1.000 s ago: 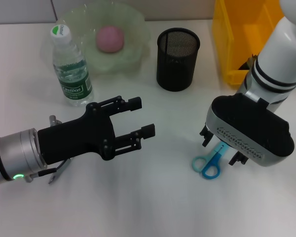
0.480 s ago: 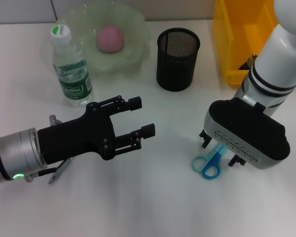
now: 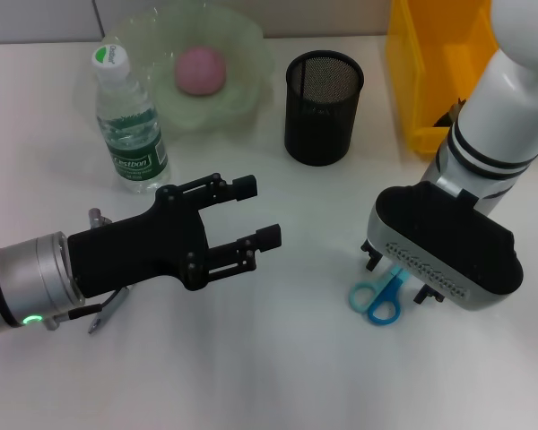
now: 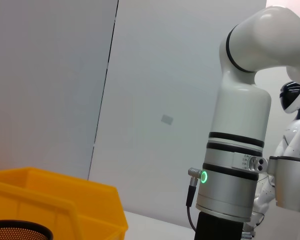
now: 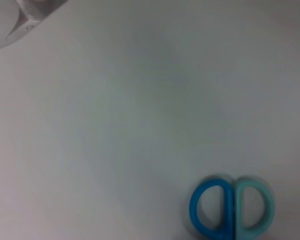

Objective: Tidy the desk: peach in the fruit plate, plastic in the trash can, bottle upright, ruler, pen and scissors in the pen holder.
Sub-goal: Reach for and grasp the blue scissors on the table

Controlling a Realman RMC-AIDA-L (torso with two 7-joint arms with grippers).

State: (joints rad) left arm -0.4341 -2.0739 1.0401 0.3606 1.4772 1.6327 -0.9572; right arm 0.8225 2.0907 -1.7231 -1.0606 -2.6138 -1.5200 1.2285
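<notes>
Right claw (image 3: 399,273) hangs low over the blue scissors (image 3: 377,296), fingers on either side of the blades.

Your right claw's fingers (image 3: 373,254) are spread, straddling the scissors' blade end; whether they touch it is hidden by the wrist housing. The scissors lie flat on the white surface (image 3: 278,376), handles toward you. Your left claw (image 3: 255,212) hovers spread and empty at mid-surface. Farther back stand the mesh pen holder (image 3: 323,107), the upright bottle (image 3: 130,125), and the peach (image 3: 201,70) in the fruit plate (image 3: 242,54).
</notes>
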